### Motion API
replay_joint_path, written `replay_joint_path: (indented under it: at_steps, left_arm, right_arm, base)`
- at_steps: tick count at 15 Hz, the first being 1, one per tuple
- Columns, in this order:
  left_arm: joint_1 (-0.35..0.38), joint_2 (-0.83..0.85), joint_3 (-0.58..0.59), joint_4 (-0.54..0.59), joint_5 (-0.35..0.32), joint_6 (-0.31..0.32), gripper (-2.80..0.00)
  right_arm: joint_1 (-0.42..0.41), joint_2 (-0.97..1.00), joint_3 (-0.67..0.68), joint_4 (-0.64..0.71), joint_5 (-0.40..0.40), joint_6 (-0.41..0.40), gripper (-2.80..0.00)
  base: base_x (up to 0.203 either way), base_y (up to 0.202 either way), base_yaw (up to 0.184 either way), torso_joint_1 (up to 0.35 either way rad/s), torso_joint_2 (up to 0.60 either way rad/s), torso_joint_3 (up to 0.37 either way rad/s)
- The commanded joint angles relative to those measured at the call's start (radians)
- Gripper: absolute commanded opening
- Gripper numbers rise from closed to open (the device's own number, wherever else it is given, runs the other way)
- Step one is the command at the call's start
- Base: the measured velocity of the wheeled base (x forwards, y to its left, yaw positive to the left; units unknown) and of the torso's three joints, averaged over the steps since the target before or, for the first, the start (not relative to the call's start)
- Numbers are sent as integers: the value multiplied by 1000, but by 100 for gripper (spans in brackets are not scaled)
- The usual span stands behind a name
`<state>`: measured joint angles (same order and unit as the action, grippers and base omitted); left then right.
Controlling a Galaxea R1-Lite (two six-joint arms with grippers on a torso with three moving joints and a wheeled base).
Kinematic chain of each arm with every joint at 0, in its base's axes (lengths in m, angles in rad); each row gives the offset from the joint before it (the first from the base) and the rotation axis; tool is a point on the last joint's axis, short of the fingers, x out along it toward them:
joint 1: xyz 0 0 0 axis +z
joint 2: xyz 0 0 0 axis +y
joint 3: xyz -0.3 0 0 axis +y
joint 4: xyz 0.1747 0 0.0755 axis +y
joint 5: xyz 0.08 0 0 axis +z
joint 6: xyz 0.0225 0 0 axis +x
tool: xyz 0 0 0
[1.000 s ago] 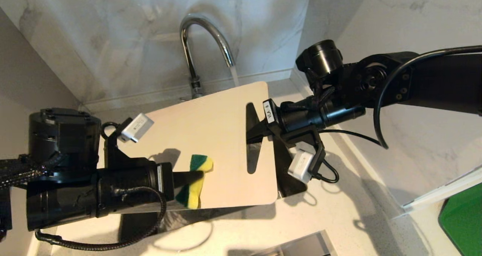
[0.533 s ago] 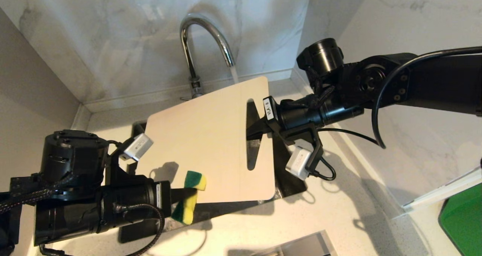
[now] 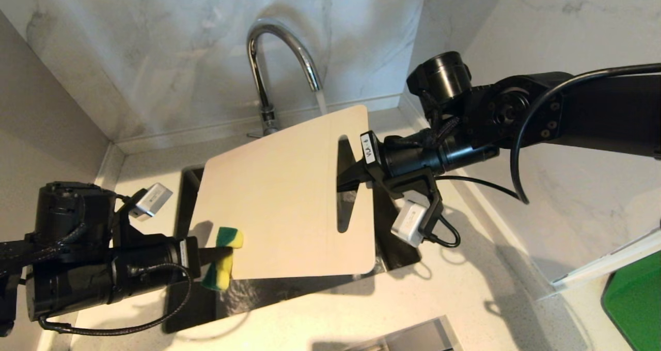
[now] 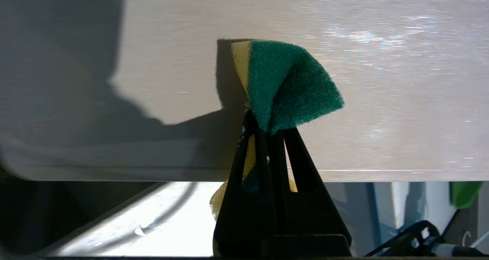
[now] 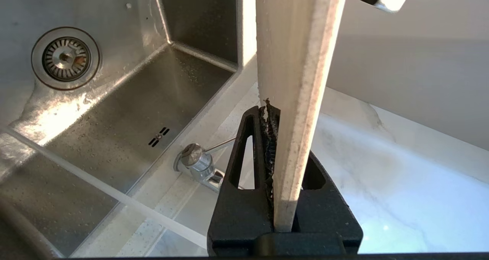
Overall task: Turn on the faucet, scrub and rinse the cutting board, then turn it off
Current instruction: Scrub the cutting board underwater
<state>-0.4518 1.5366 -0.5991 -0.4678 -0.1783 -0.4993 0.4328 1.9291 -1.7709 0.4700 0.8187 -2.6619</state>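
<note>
Cutting board (image 3: 281, 201) centre frame, right end effector (image 3: 345, 181) clamped on it. Left end effector (image 3: 217, 255) pinches sponge (image 3: 223, 258) lower left at the board's corner; it may slide off.

Pale speckled countertop (image 3: 330, 315) around steel sink (image 3: 248, 294)

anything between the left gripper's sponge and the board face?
Nothing visible. The left gripper holds the sponge at the near left corner of the cutting board, whose face is bare. The right gripper clamps the board's slot end.
</note>
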Motion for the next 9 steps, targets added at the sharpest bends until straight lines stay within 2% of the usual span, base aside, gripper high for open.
replay_joint_path:
  at_steps: [1, 5, 9]
  left_arm:
    - [100, 0, 46, -6, -44, 25, -280]
    - [274, 9, 139, -79, -158, 71, -280]
    - [447, 12, 186, -98, -276, 106, -280]
  right_arm:
    - [0, -2, 2, 2, 3, -16, -280]
    - [0, -2, 2, 2, 3, -16, -280]
    - [0, -2, 5, 2, 5, -16, -280]
  base:
    - [0, 0, 0, 0, 0, 0]
    - [0, 0, 0, 0, 0, 0]
    - [0, 0, 0, 0, 0, 0]
